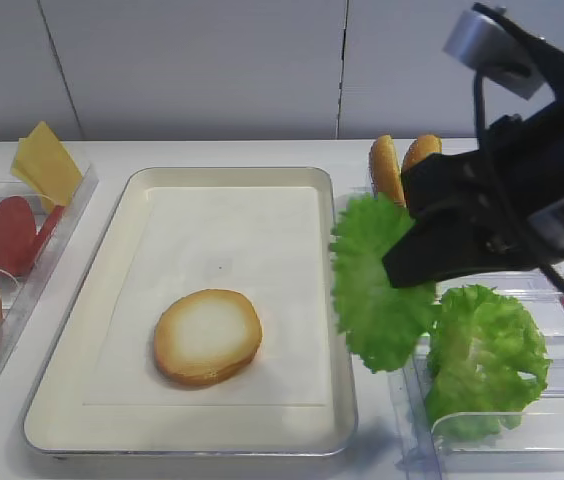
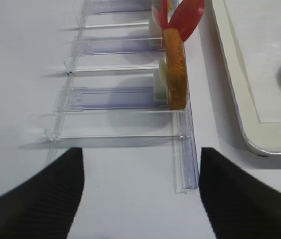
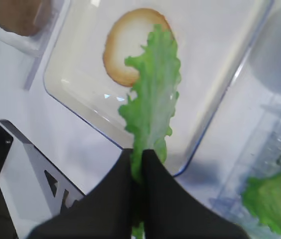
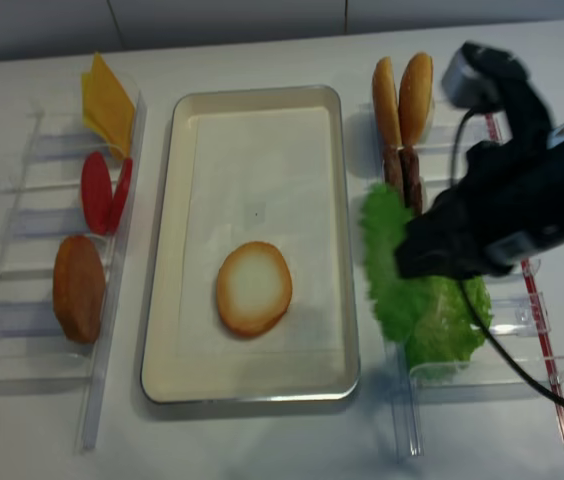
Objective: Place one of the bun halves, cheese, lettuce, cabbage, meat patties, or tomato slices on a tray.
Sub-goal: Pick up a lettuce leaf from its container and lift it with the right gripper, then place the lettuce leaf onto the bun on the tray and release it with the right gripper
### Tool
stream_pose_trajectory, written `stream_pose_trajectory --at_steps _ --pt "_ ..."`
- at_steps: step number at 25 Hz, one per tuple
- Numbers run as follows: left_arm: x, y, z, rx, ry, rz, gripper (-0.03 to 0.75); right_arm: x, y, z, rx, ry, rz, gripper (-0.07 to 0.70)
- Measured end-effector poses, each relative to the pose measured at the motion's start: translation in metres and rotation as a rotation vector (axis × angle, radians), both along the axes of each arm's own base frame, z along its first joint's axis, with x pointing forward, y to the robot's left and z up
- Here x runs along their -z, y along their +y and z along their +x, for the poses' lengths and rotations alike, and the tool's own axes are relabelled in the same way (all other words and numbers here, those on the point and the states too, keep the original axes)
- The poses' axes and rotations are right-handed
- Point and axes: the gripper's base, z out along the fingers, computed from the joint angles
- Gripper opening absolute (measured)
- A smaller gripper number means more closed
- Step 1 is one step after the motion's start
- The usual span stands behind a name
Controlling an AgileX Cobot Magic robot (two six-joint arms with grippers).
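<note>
My right gripper point(image 1: 404, 262) point(image 3: 141, 152) is shut on the edge of the lettuce point(image 1: 377, 285) point(image 3: 153, 94) point(image 4: 386, 262), a flat frilly bright green leaf. It hangs in the air, standing on edge over the right rim of the tray point(image 1: 230, 176) point(image 4: 262, 130). One of the bun halves point(image 1: 207, 337) point(image 3: 120, 55) point(image 4: 253, 288) lies pale face up on the tray's paper liner, left of the leaf. My left gripper point(image 2: 140, 184) is open over bare white table beside the left bins, with nothing between its fingers.
Clear bins on the left hold cheese point(image 4: 107, 100), tomato slices point(image 4: 102, 190) and a bun half point(image 4: 79, 288) point(image 2: 175, 69). Right bins hold bun halves point(image 4: 402, 95), meat patties point(image 4: 404, 175) and a bulkier bunch of ruffled green leaves point(image 1: 487, 360).
</note>
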Motion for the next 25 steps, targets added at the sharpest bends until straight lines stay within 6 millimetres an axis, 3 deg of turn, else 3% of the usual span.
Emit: stream_pose_trajectory --at_steps 4,19,25 --pt "0.000 0.000 0.000 -0.002 0.000 0.000 0.461 0.002 0.027 0.000 -0.019 -0.031 0.018 0.060" --pt "0.000 0.000 0.000 -0.002 0.000 0.000 0.461 0.024 0.139 0.039 -0.164 0.024 0.009 0.060" --pt "0.000 0.000 0.000 -0.002 0.000 0.000 0.461 0.044 0.159 0.051 -0.143 0.029 0.001 0.060"
